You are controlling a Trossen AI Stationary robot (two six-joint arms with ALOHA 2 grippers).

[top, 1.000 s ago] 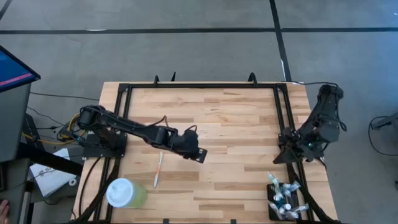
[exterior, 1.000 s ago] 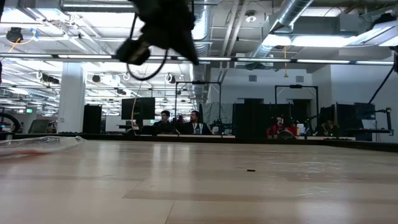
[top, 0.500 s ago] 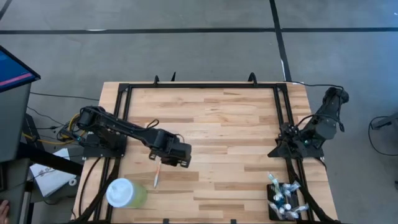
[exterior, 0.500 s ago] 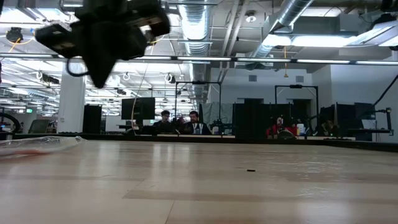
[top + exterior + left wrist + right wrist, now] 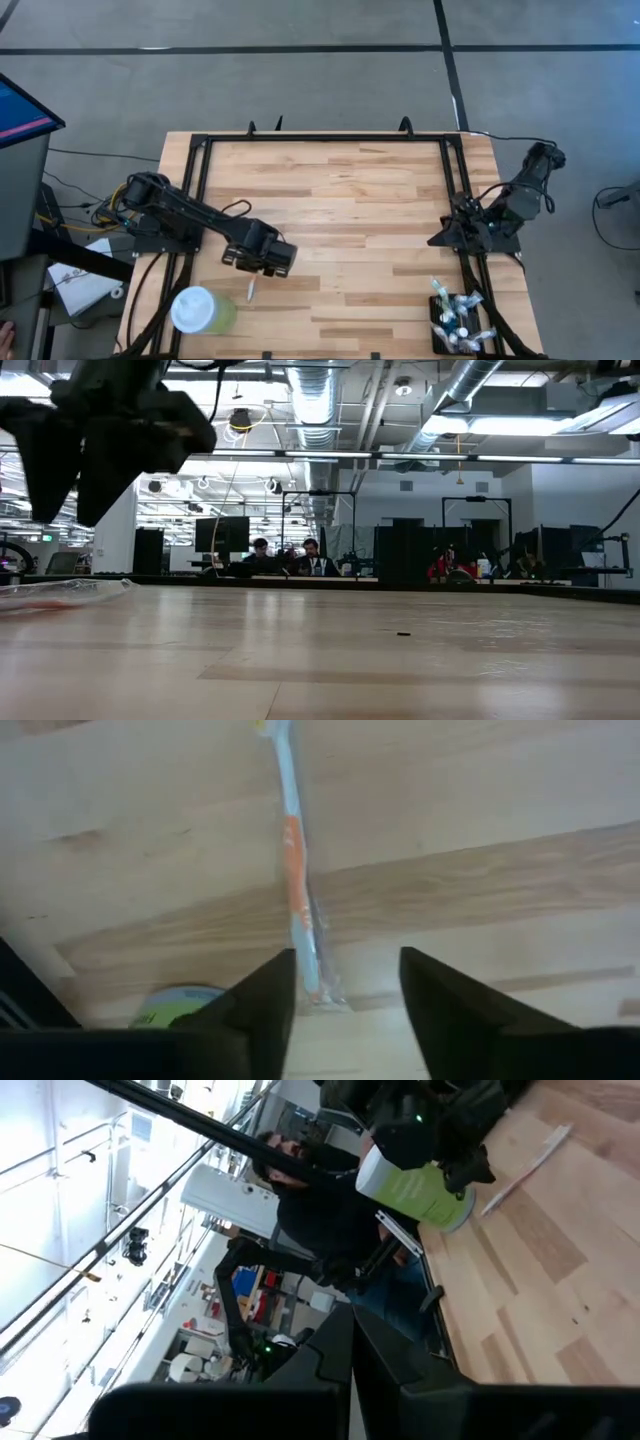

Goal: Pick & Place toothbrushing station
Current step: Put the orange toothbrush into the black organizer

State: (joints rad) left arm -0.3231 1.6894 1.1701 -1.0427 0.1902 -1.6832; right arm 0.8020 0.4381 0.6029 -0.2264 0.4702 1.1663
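Pale butcher-block wood covers the table (image 5: pixel 350 200), framed by black rails, with grey floor around it. Near the right front corner sits the toothbrushing station (image 5: pixel 455 322) — a small black rectangular holder crowded with white and blue items — well apart from both arms. The left gripper (image 5: pixel 255 262) hangs over the left front part of the table, its two dark fingers (image 5: pixel 265 995) parted and holding nothing; between them lies a clear-wrapped toothbrush with an orange-and-blue handle (image 5: pixel 295 870). Just in front of it stands a pale green cup with a white lid (image 5: pixel 200 310). The right gripper (image 5: pixel 440 240) waits at the right edge, its jaws closed and empty. Beyond the table, people (image 5: pixel 285 557) sit at desks.
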